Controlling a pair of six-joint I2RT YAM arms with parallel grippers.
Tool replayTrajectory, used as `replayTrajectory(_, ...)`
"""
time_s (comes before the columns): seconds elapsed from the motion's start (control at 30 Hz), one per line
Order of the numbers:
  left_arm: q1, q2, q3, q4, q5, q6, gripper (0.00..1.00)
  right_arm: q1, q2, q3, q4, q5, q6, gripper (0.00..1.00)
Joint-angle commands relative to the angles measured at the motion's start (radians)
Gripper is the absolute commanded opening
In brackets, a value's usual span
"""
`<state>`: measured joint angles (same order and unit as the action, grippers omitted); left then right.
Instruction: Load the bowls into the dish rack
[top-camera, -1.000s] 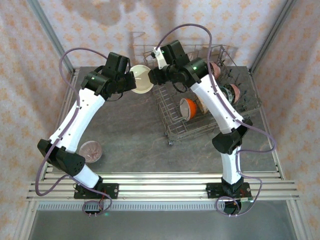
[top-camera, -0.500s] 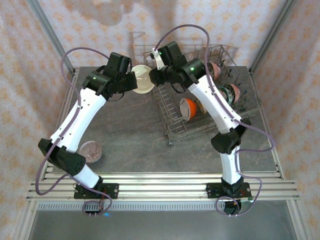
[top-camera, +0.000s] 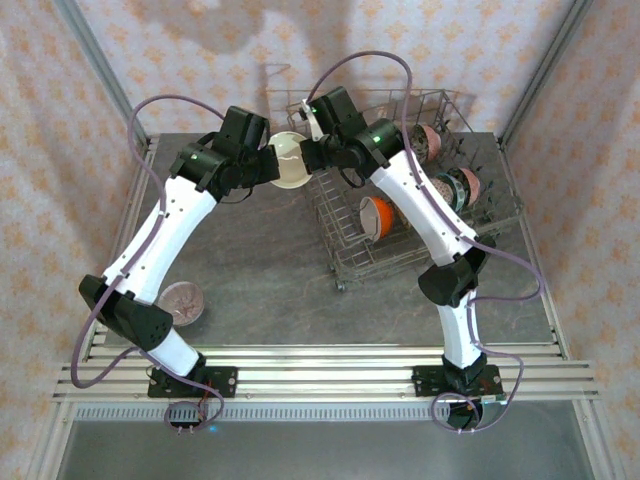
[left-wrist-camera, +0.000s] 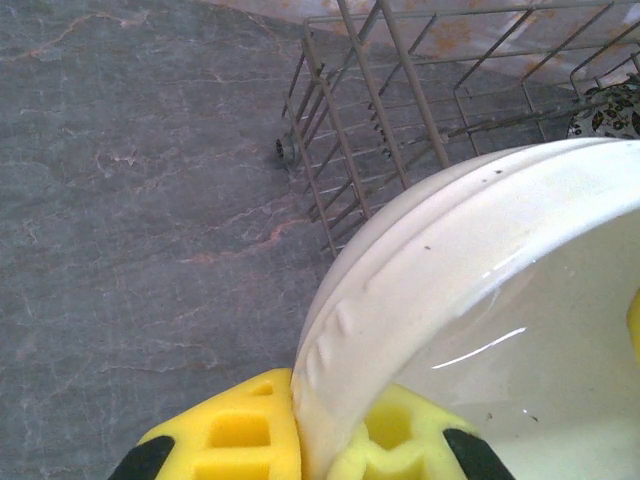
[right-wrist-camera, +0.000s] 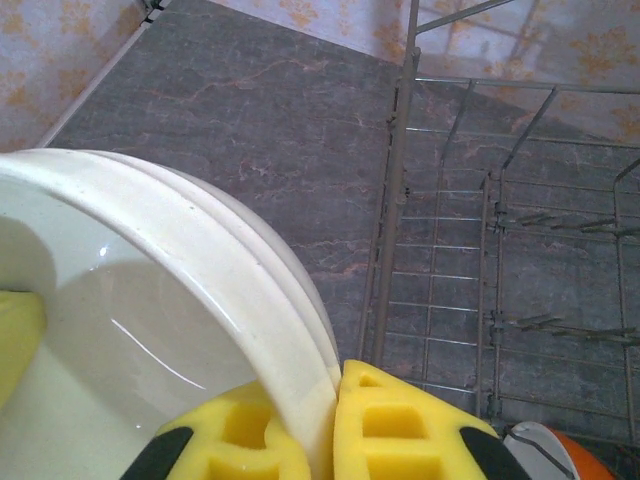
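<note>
A cream-white bowl hangs in the air just left of the dish rack, held from both sides. My left gripper is shut on its left rim, and my right gripper is shut on its right rim. In the left wrist view the bowl's wall sits pinched between yellow pads, the left gripper closed around it. In the right wrist view the rim is clamped in the right gripper. An orange bowl stands in the rack. A patterned bowl lies on the table.
Two more bowls stand in the rack's far right rows. The rack's tall wire side runs close beside the held bowl, its near corner below it. Grey table stretches between rack and left arm.
My right gripper has closed onto the cream bowl's rim. Both grippers and the bowl have shifted slightly toward the rack.
</note>
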<state>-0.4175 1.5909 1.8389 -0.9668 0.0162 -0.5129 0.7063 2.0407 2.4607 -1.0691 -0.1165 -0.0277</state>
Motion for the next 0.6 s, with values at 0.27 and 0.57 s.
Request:
replayTrajectory(0.27,-0.001,-0.023,0.027,0.046,0.006,-0.015,0.39,-0.004,-0.014,0.006,0.032,0.206,0.043,0.00)
replayTrajectory(0.57,0.009,-0.090,-0.031,0.064,-0.053,-0.004,0.59,-0.127,-0.008,0.027,0.023,0.455,0.145,0.00)
